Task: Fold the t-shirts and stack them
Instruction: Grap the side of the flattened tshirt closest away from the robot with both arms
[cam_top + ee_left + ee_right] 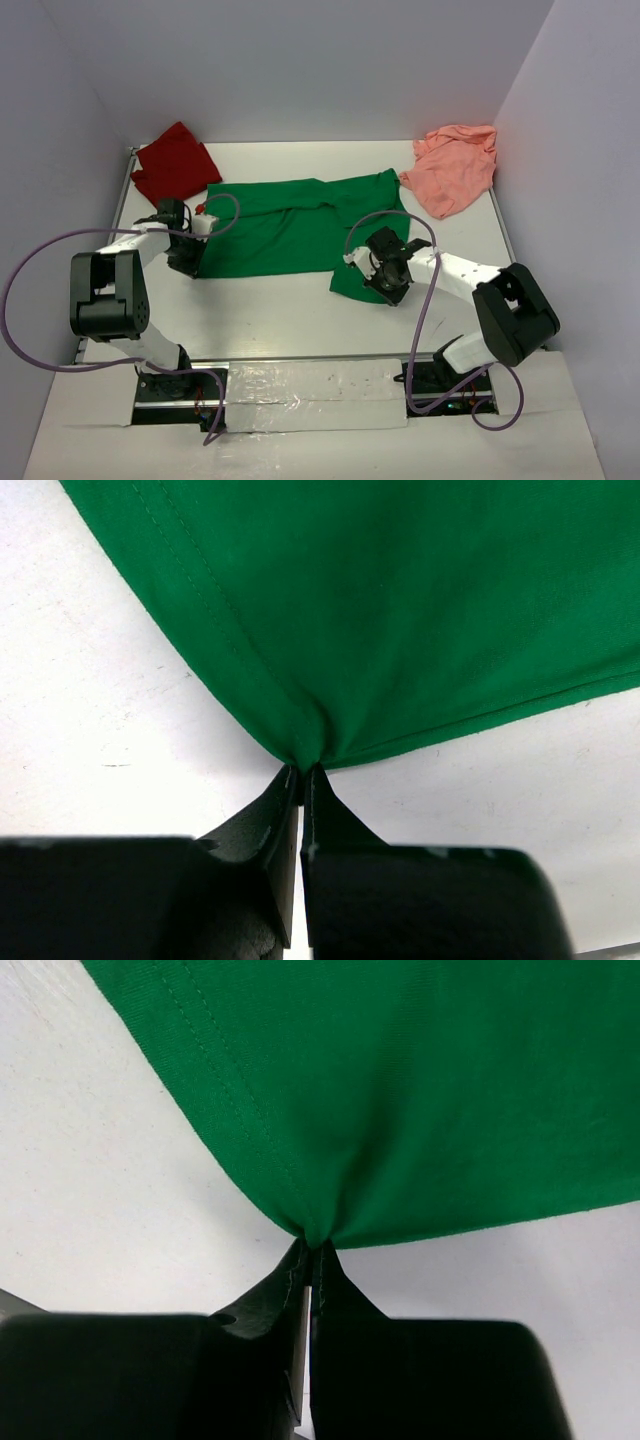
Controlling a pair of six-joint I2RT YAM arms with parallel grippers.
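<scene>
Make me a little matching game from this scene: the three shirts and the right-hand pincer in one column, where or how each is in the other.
1. green t-shirt
2. dark red t-shirt
3. salmon pink t-shirt
4. right pincer

A. bunched in the far right corner
B. closed, pinching a corner of cloth
C. spread across the middle
D. bunched in the far left corner

Pairs: 1-C, 2-D, 3-A, 4-B

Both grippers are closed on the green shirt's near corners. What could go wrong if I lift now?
1. The left gripper and right gripper each pinch only a small tip of the green shirt, so it could slip out on lifting.
2. Its far right corner seems to touch the pink shirt, and a pull may drag that along.
</scene>
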